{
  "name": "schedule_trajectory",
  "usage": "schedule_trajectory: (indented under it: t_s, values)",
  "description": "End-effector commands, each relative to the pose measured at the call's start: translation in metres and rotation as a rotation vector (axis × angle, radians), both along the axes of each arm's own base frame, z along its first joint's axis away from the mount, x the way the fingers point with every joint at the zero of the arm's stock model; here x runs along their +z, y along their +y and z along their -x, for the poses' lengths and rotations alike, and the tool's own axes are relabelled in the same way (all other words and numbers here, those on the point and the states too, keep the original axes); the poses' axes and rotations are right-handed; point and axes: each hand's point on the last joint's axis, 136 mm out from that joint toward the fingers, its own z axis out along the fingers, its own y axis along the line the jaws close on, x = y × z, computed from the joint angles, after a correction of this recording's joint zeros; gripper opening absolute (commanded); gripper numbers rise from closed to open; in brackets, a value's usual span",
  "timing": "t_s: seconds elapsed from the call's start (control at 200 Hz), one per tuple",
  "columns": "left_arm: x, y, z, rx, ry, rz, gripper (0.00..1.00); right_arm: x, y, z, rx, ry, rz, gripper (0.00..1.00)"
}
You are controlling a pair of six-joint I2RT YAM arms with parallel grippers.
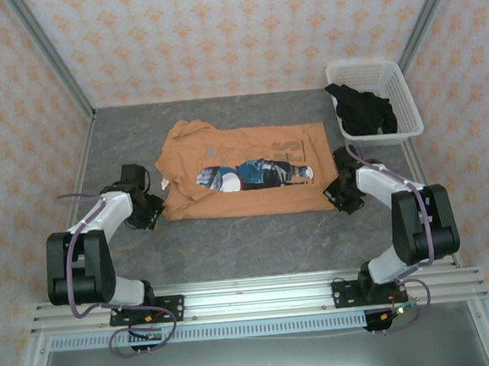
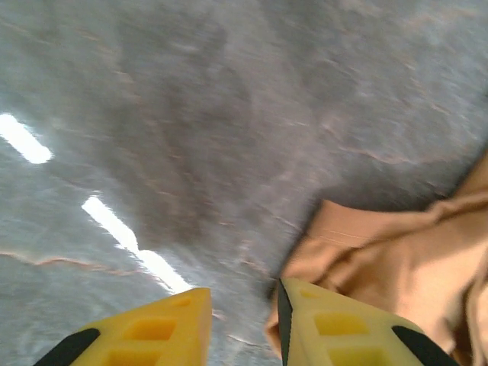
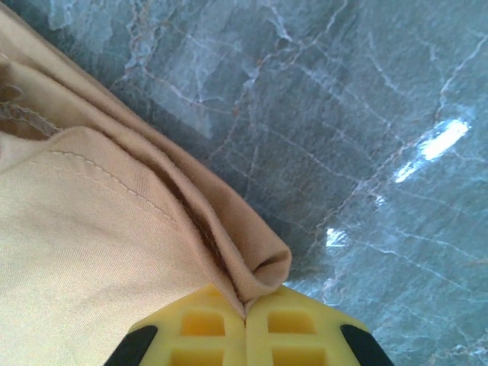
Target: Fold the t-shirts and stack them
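Observation:
The orange t-shirt (image 1: 243, 168) lies spread across the middle of the table, its blue, white and dark print facing up. At the shirt's left edge sits my left gripper (image 1: 157, 200); in the left wrist view it (image 2: 244, 324) is open, with the orange cloth (image 2: 396, 259) beside and under the right finger. My right gripper (image 1: 337, 194) is at the shirt's near right corner, and in the right wrist view it (image 3: 245, 313) is shut on a fold of the orange hem (image 3: 259, 267). The black t-shirt (image 1: 364, 110) lies bunched in the basket.
A white lattice basket (image 1: 400, 94) stands at the back right of the grey marble table (image 1: 249, 242). Patterned walls enclose the table on three sides. A metal rail (image 1: 254, 301) with the arm bases runs along the near edge.

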Motion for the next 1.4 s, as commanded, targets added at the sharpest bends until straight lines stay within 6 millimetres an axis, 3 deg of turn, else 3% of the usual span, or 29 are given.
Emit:
schedule_trajectory:
  t_s: [0.0, 0.23, 0.48, 0.681, 0.851, 0.946, 1.111, 1.286, 1.396]
  values:
    - [0.008, -0.006, -0.022, 0.006, -0.072, 0.035, 0.38, 0.0, -0.014, 0.009, 0.009, 0.059, 0.091, 0.0]
    - [-0.009, -0.007, -0.02, 0.0, 0.002, 0.031, 0.35, -0.005, -0.014, 0.012, 0.009, 0.069, 0.088, 0.0]
    - [-0.004, -0.016, -0.04, -0.025, -0.075, 0.047, 0.36, -0.006, -0.012, 0.01, 0.009, 0.071, 0.079, 0.0]
    - [-0.021, -0.023, -0.022, -0.071, 0.045, 0.035, 0.34, -0.008, -0.01, 0.009, 0.008, 0.076, 0.071, 0.0]
    - [-0.032, -0.01, 0.005, -0.085, 0.177, -0.042, 0.25, -0.007, -0.011, 0.009, 0.008, 0.077, 0.077, 0.0]
    - [-0.031, -0.003, 0.008, -0.082, 0.191, -0.083, 0.2, -0.008, -0.012, 0.01, 0.009, 0.083, 0.083, 0.0]
    - [-0.027, 0.011, 0.009, -0.104, 0.225, -0.167, 0.0, -0.006, -0.015, 0.011, 0.014, 0.085, 0.102, 0.0]
    - [-0.003, 0.032, 0.016, -0.147, 0.261, -0.296, 0.0, 0.0, -0.02, 0.016, 0.023, 0.099, 0.127, 0.0]
    - [-0.001, 0.036, 0.026, -0.178, 0.305, -0.315, 0.0, 0.0, -0.018, 0.023, 0.027, 0.104, 0.117, 0.0]
